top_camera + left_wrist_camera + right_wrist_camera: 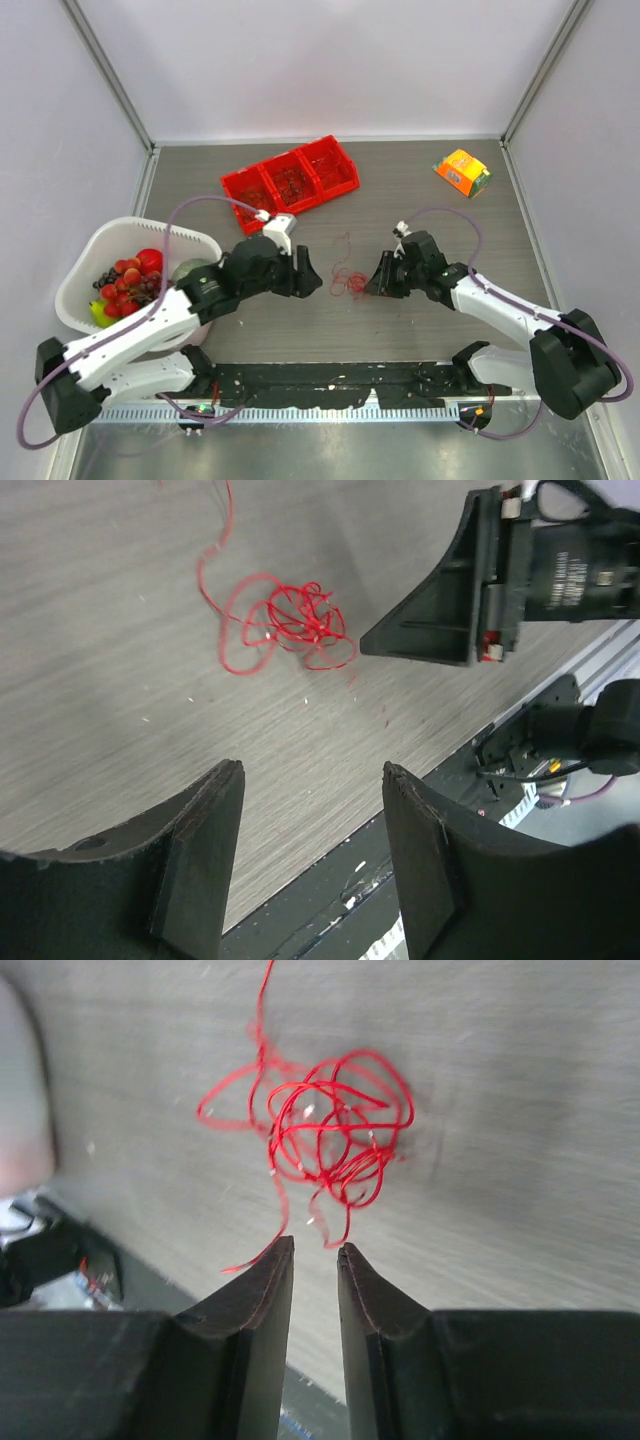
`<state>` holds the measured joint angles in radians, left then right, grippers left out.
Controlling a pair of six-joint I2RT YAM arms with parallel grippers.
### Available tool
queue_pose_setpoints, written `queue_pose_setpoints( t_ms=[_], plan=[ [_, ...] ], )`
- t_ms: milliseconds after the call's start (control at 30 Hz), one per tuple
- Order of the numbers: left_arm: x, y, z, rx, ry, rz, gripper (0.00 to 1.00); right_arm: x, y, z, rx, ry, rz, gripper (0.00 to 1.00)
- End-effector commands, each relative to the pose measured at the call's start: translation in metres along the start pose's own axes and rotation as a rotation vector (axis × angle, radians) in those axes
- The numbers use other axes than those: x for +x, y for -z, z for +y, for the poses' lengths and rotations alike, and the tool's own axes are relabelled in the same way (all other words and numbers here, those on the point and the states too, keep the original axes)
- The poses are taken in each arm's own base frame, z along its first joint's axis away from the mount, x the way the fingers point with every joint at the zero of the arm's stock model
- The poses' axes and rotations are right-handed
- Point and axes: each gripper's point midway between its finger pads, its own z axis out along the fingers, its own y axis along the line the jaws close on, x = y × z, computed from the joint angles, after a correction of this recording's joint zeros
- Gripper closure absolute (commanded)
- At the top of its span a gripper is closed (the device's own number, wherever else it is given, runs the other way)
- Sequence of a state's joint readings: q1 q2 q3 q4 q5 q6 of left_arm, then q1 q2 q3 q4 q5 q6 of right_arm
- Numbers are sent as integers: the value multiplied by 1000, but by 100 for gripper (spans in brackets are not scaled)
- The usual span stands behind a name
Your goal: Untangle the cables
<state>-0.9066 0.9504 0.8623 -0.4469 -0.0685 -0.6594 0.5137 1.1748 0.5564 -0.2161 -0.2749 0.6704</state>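
While cables point(349, 281) lie loose, left pincer point(312, 772) wide, right pincer point(315, 1246) barely parted

Cables point(330, 1130): thin red wire, glossy plastic-looking sheath, small highlights. Table point(100, 630): grey wood-grain top, matt, smooth, pale specks. My left gripper point(312, 768): matt black fingers, slightly grainy faces. My right gripper point(315, 1245): same matt black, probably plastic, view soft. Bin point(232, 190): glossy red plastic. Basket point(78, 272): white plastic, matt.
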Motion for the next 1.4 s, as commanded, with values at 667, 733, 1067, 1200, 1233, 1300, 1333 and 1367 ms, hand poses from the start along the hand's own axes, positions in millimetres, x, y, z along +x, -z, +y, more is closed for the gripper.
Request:
queue_pose_setpoints(
  t_ms=[667, 733, 1067, 1200, 1233, 1300, 1333, 1367],
  plan=[
    [51, -163, 48, -284, 98, 139, 39, -4, 8, 16, -41, 97, -8, 62],
    [52, -167, 54, -316, 90, 138, 43, -4, 7, 16, -40, 99, -3, 62],
    [59, -180, 61, -346, 36, 181, 95, -7, -5, 12, 22, 138, -8, 46],
    [52, -159, 54, -295, 27, 151, 100, -14, -14, 16, 66, 173, -33, 34],
    [50, -154, 47, -261, 26, 150, 100, -19, -16, 18, 73, 178, -50, 34],
    [44, -140, 32, -183, 35, 145, 100, -25, -24, 22, 98, 193, -66, 34],
    [43, -133, 23, -137, 39, 151, 100, -20, -31, 25, 107, 210, -53, 34],
    [42, -126, 18, -108, 40, 150, 100, -31, -33, 25, 150, 213, -106, 34]
  ],
)
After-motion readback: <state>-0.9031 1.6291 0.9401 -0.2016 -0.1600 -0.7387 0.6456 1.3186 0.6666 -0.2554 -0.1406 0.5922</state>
